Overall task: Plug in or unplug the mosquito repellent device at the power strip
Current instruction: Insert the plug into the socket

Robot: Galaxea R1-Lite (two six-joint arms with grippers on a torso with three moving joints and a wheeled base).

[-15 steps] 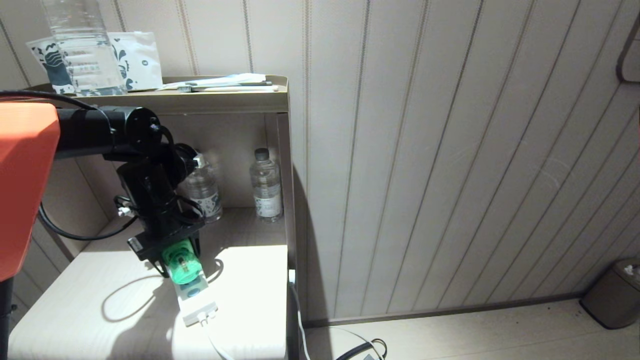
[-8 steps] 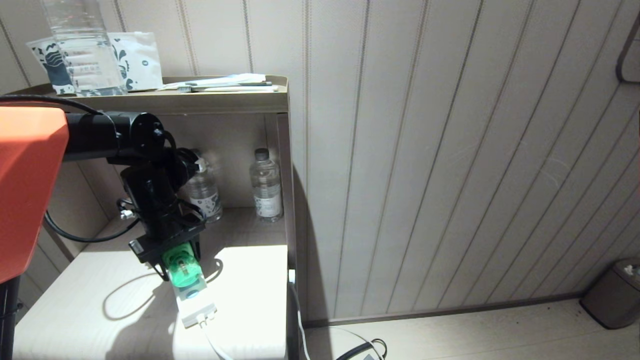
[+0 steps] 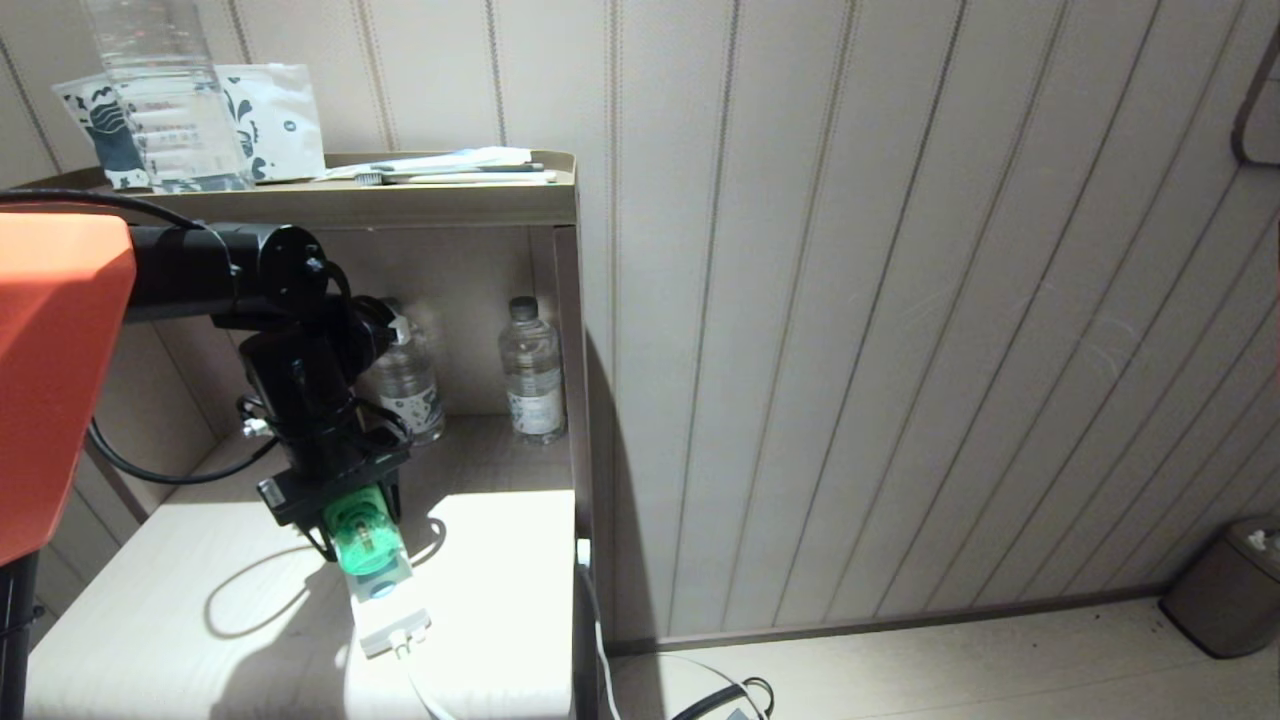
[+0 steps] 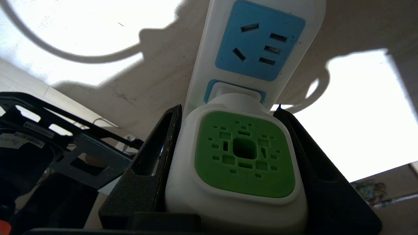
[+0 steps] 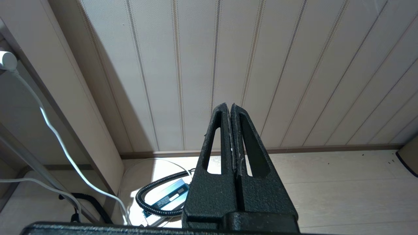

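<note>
Panelled wall (image 3: 900,300) well off to the right of the left gripper, running down to the floor (image 3: 950,670); small bin (image 3: 1225,590) on the floor at the far right corner; wooden shelf unit (image 3: 470,200) stands behind and above the left gripper, its top tray carrying a large clear bottle (image 3: 165,95), a printed packet (image 3: 275,115) and a toothbrush (image 3: 460,176).

Tabletop (image 3: 180,600) lies directly beneath the left gripper, part in sun, part in shadow; two clear water bottles (image 3: 530,370) stand upright at the back, behind the gripper and apart from it.

Left arm (image 3: 290,390) reaches down over the tabletop; left gripper (image 4: 228,156) pinches the mosquito repellent device (image 4: 243,153), one finger (image 4: 153,163) against each side of its white head, green vented top facing the wrist camera.

Power strip (image 4: 258,49) lies flat on the tabletop just beyond the fingertips; the device's plug end sits in the blue socket panel nearest the gripper, whether fully seated I cannot tell; the next blue panel further along is free; white cord (image 3: 420,680) leaves the strip's far end.

Right gripper (image 5: 232,137) hangs low beside the shelf unit, above the floor, fingers pressed together, holding nothing; a coiled black cable (image 5: 156,195) lies below it.
</note>
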